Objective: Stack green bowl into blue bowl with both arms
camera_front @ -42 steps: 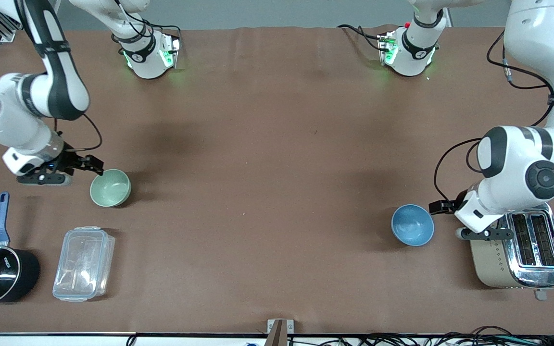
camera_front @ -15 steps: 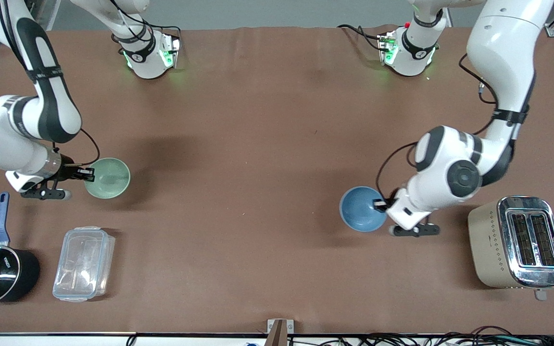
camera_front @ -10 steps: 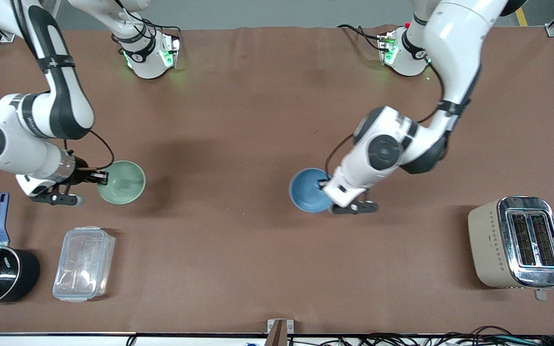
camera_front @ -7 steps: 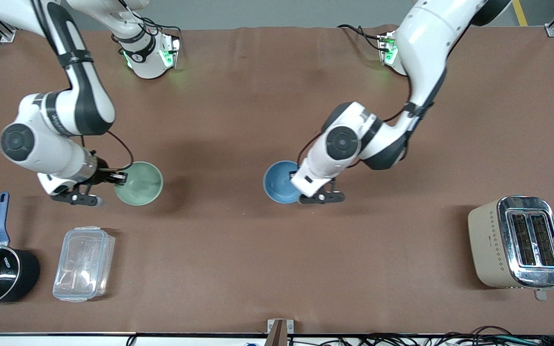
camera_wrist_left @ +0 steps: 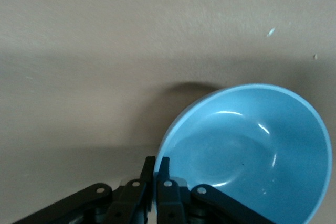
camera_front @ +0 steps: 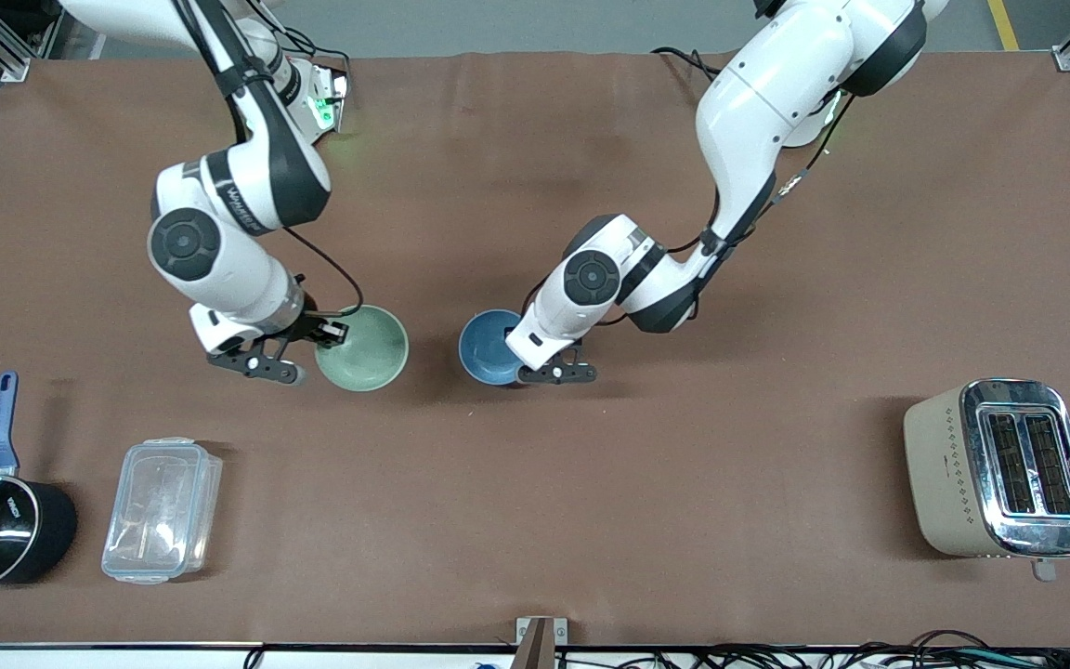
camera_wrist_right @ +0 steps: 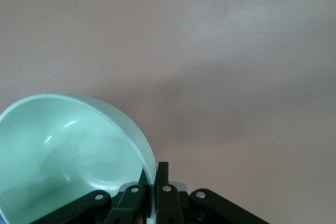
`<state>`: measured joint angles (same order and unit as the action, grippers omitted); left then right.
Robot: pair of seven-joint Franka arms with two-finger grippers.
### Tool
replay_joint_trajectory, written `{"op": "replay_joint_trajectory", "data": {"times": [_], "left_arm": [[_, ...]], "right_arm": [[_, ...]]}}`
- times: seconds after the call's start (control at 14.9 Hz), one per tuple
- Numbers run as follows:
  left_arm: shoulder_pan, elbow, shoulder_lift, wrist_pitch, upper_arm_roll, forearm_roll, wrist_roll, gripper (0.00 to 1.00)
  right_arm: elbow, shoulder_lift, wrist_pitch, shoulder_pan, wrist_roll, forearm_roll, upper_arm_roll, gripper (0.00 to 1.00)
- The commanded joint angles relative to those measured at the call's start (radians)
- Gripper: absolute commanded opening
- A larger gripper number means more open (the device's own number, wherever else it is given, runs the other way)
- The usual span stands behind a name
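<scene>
Right pincer (camera_front: 332,331) clamped on green bowl (camera_front: 363,348) rim, left pincer (camera_front: 524,358) clamped on blue bowl (camera_front: 489,347) rim, side by side over mid tabletop (camera_front: 535,483).

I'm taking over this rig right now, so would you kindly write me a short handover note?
Right claw: shut on the green bowl's rim, bowl held over mid-table.
Left claw: shut on the blue bowl's rim, bowl held beside the green one, with a gap between them.
Done: both bowls gripped and brought side by side at mid-table.
Still to do: get the green bowl over the blue one, lower it in, release.
</scene>
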<state>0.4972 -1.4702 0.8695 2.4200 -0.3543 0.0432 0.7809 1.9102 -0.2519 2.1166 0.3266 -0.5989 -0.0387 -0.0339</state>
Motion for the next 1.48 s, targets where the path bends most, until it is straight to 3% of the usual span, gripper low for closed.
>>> {"op": "replay_joint_trajectory", "data": {"times": [0.0,0.27,0.6,0.74,0.94,1.41], "left_arm": [[0.0,0.031,-0.003,0.001,0.011,0.001,0.018,0.98],[-0.026,0.033,-0.119,-0.119,0.052,0.003,0.018,1.0],[-0.043,0.037,-0.369,-0.413,0.234,0.004,-0.118,1.0],[-0.09,0.036,-0.43,-0.473,0.273,0.004,-0.196,1.0],[-0.207,0.034,-0.515,-0.539,0.274,0.003,-0.305,1.0],[-0.357,0.028,-0.696,-0.769,0.276,0.003,-0.57,1.0]], "right_arm": [[-0.02,-0.016,0.006,0.06,-0.068,-0.012,0.009,0.0],[-0.01,-0.038,0.04,0.14,-0.134,-0.012,0.009,0.0],[-0.016,-0.111,0.146,0.27,-0.3,-0.006,0.009,0.0],[-0.016,-0.136,0.187,0.292,-0.312,-0.012,0.008,0.0],[-0.013,-0.168,0.226,0.33,-0.349,-0.012,0.009,0.0],[-0.019,-0.188,0.232,0.319,-0.349,-0.012,0.009,0.0]]}}
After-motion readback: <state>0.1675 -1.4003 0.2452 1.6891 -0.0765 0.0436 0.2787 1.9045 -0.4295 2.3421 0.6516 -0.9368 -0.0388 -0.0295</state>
